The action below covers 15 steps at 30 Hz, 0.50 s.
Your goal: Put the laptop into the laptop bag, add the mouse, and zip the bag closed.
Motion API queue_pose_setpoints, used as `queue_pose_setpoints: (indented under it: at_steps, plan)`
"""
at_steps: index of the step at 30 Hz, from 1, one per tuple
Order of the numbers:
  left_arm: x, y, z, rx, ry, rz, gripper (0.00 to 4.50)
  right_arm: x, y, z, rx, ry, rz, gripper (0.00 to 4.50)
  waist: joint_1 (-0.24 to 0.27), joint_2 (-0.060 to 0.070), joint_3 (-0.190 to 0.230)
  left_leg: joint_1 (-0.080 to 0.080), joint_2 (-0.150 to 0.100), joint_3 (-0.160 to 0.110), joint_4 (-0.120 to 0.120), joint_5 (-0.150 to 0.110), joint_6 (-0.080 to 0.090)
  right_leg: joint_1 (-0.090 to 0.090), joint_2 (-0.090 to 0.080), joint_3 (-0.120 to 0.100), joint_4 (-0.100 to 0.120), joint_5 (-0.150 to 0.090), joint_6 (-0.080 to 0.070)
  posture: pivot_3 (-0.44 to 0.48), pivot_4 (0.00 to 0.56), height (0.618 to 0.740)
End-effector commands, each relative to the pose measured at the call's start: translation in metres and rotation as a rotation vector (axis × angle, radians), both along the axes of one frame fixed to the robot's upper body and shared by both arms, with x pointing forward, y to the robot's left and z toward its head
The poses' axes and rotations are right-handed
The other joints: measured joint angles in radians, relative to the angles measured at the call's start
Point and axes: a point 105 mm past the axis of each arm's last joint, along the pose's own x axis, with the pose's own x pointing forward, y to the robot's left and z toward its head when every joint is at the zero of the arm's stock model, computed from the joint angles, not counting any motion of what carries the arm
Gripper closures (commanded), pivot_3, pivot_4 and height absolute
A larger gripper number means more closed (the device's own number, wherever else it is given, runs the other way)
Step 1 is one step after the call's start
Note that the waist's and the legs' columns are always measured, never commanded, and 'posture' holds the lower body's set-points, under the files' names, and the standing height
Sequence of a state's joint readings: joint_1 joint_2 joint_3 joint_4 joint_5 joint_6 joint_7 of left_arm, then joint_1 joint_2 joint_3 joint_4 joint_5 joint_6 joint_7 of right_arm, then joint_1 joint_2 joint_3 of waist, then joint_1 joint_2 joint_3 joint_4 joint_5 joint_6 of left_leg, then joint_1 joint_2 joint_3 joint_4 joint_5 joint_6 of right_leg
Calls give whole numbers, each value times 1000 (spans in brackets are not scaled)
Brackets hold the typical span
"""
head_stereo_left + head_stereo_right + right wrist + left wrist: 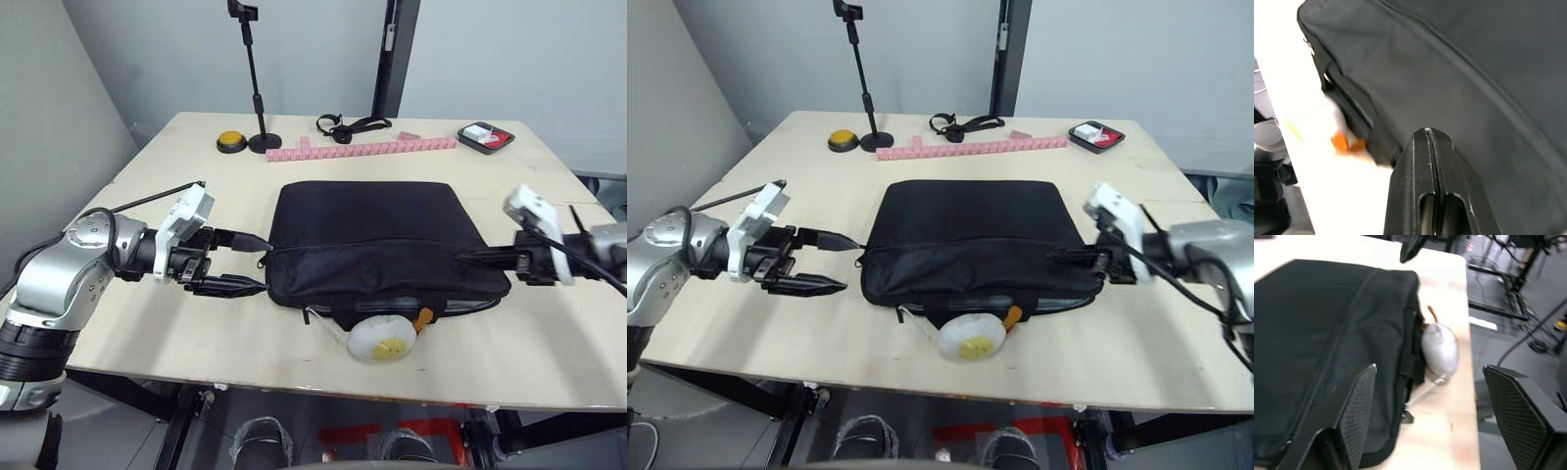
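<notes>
The black laptop bag (pixel 372 230) lies flat in the middle of the table, its handle side toward the front edge. My left gripper (pixel 260 266) is open at the bag's left end, one finger level with the zipper seam and the other lower beside the bag's corner. The left wrist view shows the bag (pixel 1312 333) past the spread fingers (pixel 1359 406). My right gripper (pixel 462 257) is shut, its tips moving above the bag's right end near the seam; the right wrist view shows the fingers (pixel 1425 161) pressed together over the bag's fabric (pixel 1474 58). The laptop and the mouse are out of view.
A white soft toy (pixel 382 338) with orange parts lies against the bag's front edge near the table's front edge. At the back stand a phone stand (pixel 257 88), a yellow button (pixel 231 141), a pink strip (pixel 362 149), a black strap (pixel 351 125) and a small black tray (pixel 486 137).
</notes>
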<state>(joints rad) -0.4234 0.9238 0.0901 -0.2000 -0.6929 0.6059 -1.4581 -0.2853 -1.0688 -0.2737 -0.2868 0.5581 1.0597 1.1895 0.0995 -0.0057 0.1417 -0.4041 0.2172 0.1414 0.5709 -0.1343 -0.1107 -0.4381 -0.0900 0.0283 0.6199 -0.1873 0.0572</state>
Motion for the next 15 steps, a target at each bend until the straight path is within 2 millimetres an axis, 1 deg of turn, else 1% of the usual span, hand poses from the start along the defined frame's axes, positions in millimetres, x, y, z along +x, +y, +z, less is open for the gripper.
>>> queue_pose_setpoints:
  at_steps: [1, 4, 7, 9, 11, 13, 15]
  plan:
    - [-12, 2, 11, 29, -16, -71, 848, -12, -9, 11, -17, -49, -19, 4500, -3, 0, 0, 0, 0, 0, 0, 0, 0, 0, 0, 0, 1, 0, 0, 0, 150, 739]
    - [-20, 6, 15, 46, 21, -104, 848, -19, -13, 2, -18, -26, -40, 4500, -2, 0, 0, 1, 1, 1, 0, 0, 0, 0, 0, 1, 1, 0, 0, 0, 150, 739]
    - [-18, 10, 16, 75, 1, -91, 848, -21, -15, -3, -11, -15, -54, 4500, -1, 0, 0, 1, 0, 1, 1, 0, 0, 0, 0, 1, 1, 0, 0, 0, 150, 739]
    - [-16, 11, 21, 75, -7, -73, 848, -22, -15, -9, -21, 6, -52, 4500, 0, 0, 0, 1, 0, 1, 1, 0, 0, 0, 0, 1, 1, 0, 0, 0, 150, 739]
    - [-17, 10, 29, 63, -21, -76, 848, -25, -13, -19, -52, 35, -36, 4500, 3, 0, 0, 1, 0, 1, 2, 0, 0, 0, 0, 1, 1, 0, 0, 0, 150, 739]
    - [-19, 9, 39, 46, -29, -85, 848, -22, -13, -31, -77, 54, -39, 4500, 4, 0, 0, 1, 0, 1, 2, 0, 0, 0, 0, 1, 1, 0, 0, 0, 150, 739]
    - [-20, 8, 45, 28, -44, -91, 848, -19, -9, -38, -69, 60, -26, 4500, 3, 0, 0, 1, 0, 1, 2, 0, 0, 0, 0, 1, 1, 0, 0, 0, 150, 739]
